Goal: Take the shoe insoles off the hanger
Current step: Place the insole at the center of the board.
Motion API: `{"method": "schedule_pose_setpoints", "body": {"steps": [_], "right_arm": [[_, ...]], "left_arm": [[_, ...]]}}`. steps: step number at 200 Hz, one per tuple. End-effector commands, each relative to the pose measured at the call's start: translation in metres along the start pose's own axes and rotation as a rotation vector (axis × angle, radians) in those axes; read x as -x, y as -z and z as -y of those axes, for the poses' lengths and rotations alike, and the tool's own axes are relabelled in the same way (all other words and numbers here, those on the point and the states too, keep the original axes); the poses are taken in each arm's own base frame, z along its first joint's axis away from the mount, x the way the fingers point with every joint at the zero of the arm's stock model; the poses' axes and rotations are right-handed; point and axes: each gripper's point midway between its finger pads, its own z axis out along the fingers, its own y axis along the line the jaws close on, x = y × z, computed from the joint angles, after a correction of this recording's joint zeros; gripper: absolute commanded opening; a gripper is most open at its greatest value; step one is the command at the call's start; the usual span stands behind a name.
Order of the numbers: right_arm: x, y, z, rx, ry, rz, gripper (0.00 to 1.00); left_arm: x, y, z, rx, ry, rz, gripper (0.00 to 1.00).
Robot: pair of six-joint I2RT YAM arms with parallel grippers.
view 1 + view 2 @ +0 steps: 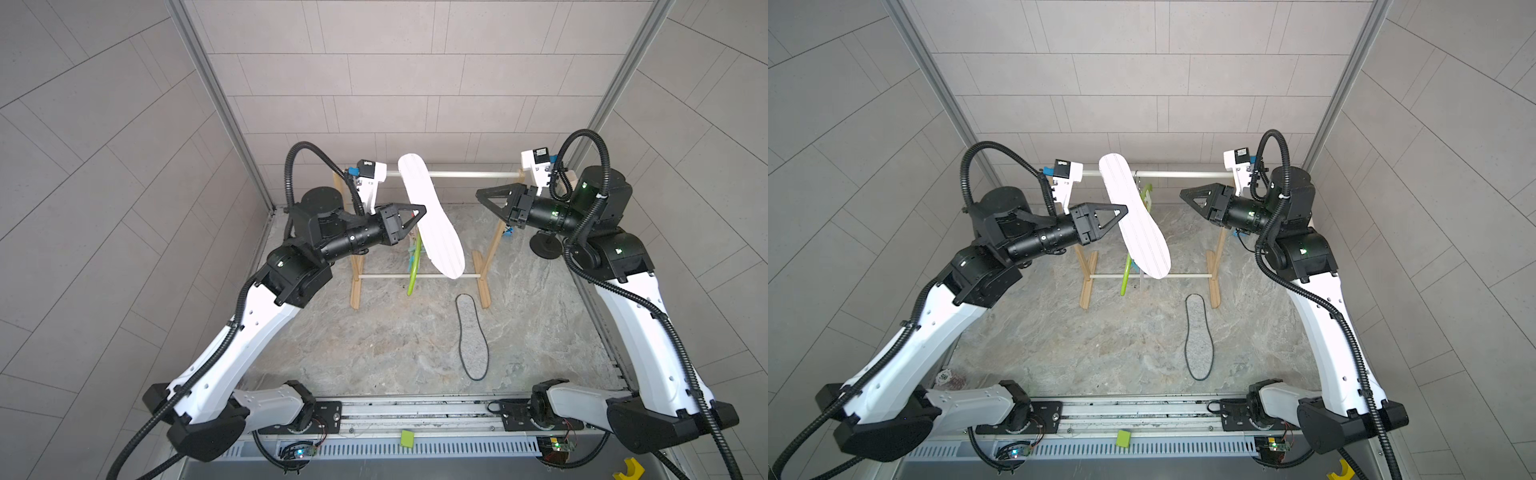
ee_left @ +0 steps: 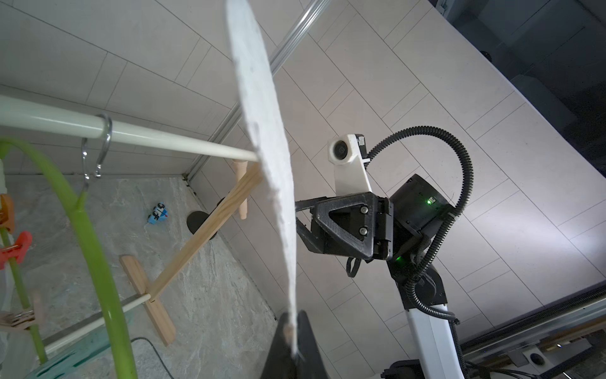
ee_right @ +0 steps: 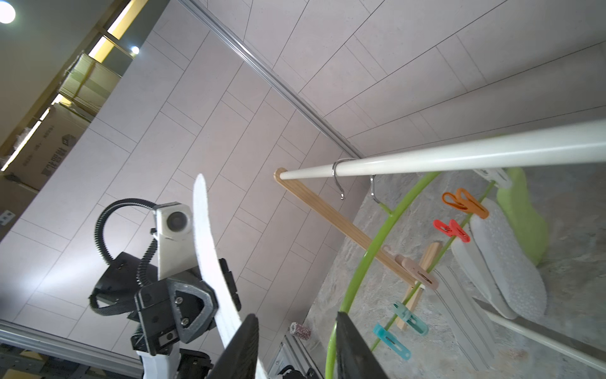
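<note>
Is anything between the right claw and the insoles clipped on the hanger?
Nothing visible does: in the right wrist view the right claw has open air to the hanger and its clipped insoles. The left claw holds the striped insole aside.

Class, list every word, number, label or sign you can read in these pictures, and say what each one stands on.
No text can be quoted with confidence.
Cardboard boxes: dark print, sideways and blurred, unreadable.
Chip: seems to carry a number, too small to read.
Sticker on a wrist camera: too small to read.
Held insole: thin stripes only, no text.
</note>
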Motion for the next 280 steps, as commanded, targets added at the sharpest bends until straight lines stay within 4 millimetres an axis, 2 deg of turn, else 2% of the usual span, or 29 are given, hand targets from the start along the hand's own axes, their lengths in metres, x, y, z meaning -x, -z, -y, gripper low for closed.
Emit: {"method": "schedule_pose_setpoints", "body": {"steps": [1, 42, 71, 134, 178, 216, 259, 280], "right_arm": [[0.007, 0.0, -0.023, 0.105, -0.019, 0.012, 0.44], [-0.003, -0.017, -0.029, 0.146, -0.04, -0.04, 0.44], [-0.011, -0.027, -0.025, 0.141, -0.062, -0.087, 0.37], [-0.02, -0.025, -0.025, 0.146, -0.076, -0.12, 0.33], [-0.026, -0.019, -0.015, 0.092, -0.088, -0.115, 0.46], [-0.026, -0.014, -0.015, 0.084, -0.086, -0.093, 0.56], [-0.028, -0.011, -0.026, 0.124, -0.07, -0.095, 0.58], [-0.038, -0.016, -0.036, 0.143, -0.055, -0.142, 0.49]], "left_arm": [[0.008, 0.002, 0.029, -0.136, 0.042, -0.023, 0.0], [0.005, -0.013, 0.029, -0.187, 0.086, -0.08, 0.0], [0.0, -0.018, 0.03, -0.21, 0.104, -0.124, 0.0], [-0.003, -0.02, 0.027, -0.215, 0.122, -0.15, 0.0], [-0.002, -0.018, 0.023, -0.205, 0.127, -0.147, 0.0], [-0.004, -0.014, 0.018, -0.195, 0.138, -0.149, 0.0], [-0.008, -0.013, 0.016, -0.197, 0.153, -0.164, 0.0], [-0.008, -0.014, 0.018, -0.211, 0.162, -0.168, 0.0]]}}
